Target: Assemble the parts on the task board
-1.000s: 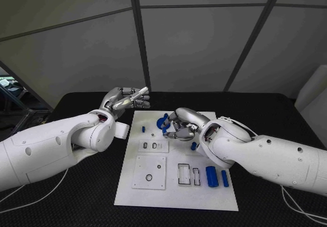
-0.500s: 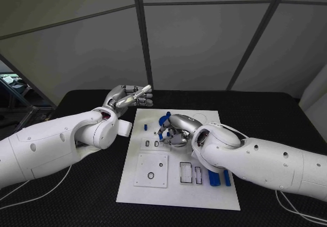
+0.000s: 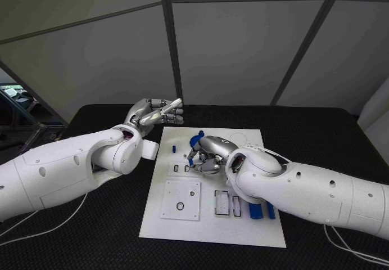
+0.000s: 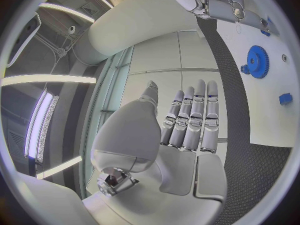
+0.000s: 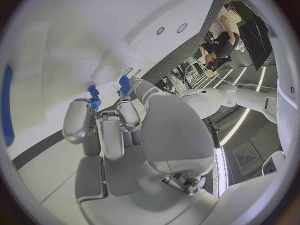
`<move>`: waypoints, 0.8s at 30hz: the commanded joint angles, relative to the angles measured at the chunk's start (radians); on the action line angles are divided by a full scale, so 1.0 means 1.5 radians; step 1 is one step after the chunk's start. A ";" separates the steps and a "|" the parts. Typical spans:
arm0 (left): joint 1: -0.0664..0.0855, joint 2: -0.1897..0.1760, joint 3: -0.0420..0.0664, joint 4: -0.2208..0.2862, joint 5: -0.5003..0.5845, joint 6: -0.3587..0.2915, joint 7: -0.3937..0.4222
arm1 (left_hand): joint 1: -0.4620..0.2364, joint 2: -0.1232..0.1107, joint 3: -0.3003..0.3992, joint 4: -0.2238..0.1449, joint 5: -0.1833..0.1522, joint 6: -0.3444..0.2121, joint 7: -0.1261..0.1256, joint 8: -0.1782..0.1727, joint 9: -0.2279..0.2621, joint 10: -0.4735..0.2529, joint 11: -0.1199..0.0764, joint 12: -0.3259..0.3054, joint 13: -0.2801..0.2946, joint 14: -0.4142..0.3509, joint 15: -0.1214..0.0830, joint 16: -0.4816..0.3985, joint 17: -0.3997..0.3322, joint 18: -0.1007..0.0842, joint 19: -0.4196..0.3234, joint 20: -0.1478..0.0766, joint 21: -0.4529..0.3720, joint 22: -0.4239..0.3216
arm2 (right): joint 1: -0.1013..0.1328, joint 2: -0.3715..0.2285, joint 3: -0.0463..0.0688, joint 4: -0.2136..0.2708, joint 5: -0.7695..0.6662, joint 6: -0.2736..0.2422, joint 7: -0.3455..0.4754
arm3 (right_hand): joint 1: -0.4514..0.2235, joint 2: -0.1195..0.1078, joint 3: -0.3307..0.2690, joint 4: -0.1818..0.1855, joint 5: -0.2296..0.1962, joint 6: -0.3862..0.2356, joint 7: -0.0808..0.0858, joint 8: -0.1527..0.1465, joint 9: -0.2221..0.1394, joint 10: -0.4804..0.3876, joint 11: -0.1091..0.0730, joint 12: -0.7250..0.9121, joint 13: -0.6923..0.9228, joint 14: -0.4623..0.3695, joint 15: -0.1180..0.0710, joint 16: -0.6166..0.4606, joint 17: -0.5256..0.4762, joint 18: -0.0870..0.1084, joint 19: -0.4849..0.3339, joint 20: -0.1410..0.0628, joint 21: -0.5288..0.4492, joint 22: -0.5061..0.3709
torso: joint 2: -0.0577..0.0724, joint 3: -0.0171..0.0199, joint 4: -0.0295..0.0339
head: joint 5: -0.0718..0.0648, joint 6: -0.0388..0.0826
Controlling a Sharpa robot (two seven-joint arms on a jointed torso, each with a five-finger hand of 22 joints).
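Fingers (image 5: 128, 116) of the right silver hand (image 3: 209, 157) pinch a small blue plastic part (image 5: 125, 84) over the white task board (image 3: 212, 233) at mid-bench, ready for seating; the left silver hand (image 3: 155, 116) hovers empty, fingers apart, beyond the board's far left corner

left hand (image 3: 155, 114) is raised, fingers straight and together, holding nothing; right hand (image 3: 207, 154) is curled, palm down, fingers bent.
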 commanded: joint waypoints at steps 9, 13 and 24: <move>0.001 0.001 0.000 0.000 -0.002 0.007 0.000 | 0.000 0.007 0.000 -0.004 -0.001 0.004 -0.001 -0.003 0.000 0.004 0.002 -0.004 0.001 -0.003 0.000 -0.004 0.001 -0.009 -0.004 0.000 -0.003 -0.001 | -0.002 0.004 -0.004 -0.007 -0.010 0.028 0.001 | -0.009 -0.002 0.003 0.002 -0.002 0.002 0.000 0.002 0.000 -0.004 0.002 -0.003 0.000 0.050 0.000 0.001 0.074 0.003 0.002 0.001 0.001 -0.001 | -0.001 -0.0003 -0.0004 | 0.002 -0.005; 0.001 0.002 0.000 0.000 -0.002 0.008 0.000 | 0.000 0.007 0.000 -0.004 -0.001 0.004 -0.001 -0.003 0.000 0.004 0.002 -0.004 0.001 -0.003 0.000 -0.004 0.001 -0.009 -0.004 0.000 -0.003 -0.001 | -0.003 0.003 -0.011 -0.006 -0.010 0.033 0.000 | -0.010 -0.003 0.003 0.002 -0.002 0.002 0.000 0.002 0.000 -0.004 0.002 -0.004 0.000 0.050 0.000 0.001 0.074 0.003 0.002 0.001 0.001 -0.002 | 0.000 -0.0001 -0.0001 | 0.002 -0.007; 0.001 0.002 0.000 -0.001 -0.002 0.009 -0.001 | 0.000 0.007 0.000 -0.004 -0.001 0.004 -0.001 -0.003 0.000 0.004 0.002 -0.004 0.001 -0.003 0.000 -0.004 0.001 -0.009 -0.004 0.000 -0.003 -0.001 | -0.003 0.003 -0.015 -0.008 -0.010 0.047 -0.003 | -0.015 -0.008 0.002 0.003 -0.002 0.000 0.001 0.001 0.000 -0.007 0.003 -0.007 -0.003 0.049 0.000 0.001 0.074 0.003 0.001 0.002 0.000 -0.003 | -0.001 -0.0003 -0.0001 | 0.000 -0.010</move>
